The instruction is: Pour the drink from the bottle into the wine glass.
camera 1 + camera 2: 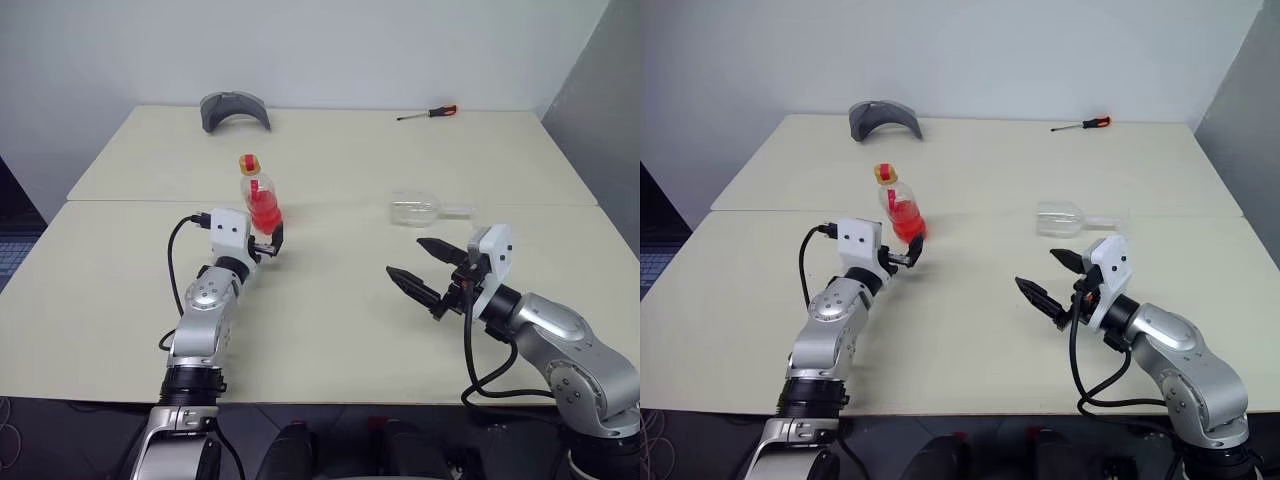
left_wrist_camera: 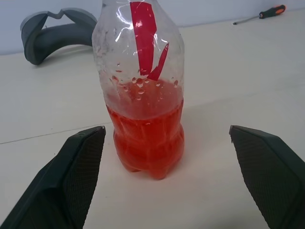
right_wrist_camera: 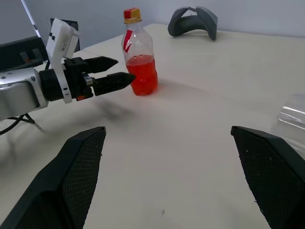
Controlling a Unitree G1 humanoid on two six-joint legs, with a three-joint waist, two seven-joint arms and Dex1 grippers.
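Observation:
The bottle, clear plastic with a yellow cap, stands upright left of the table's middle, and the red drink fills its lower part. My left gripper is open just in front of the bottle, a finger on each side and not touching it. The wine glass lies on its side to the right, its stem pointing right. My right gripper hovers open in front of the glass, empty and pointing left toward the bottle and the left gripper.
A grey curved object rests at the table's far edge on the left. A red-handled screwdriver lies at the far right. A seam between two tabletops runs across behind the bottle.

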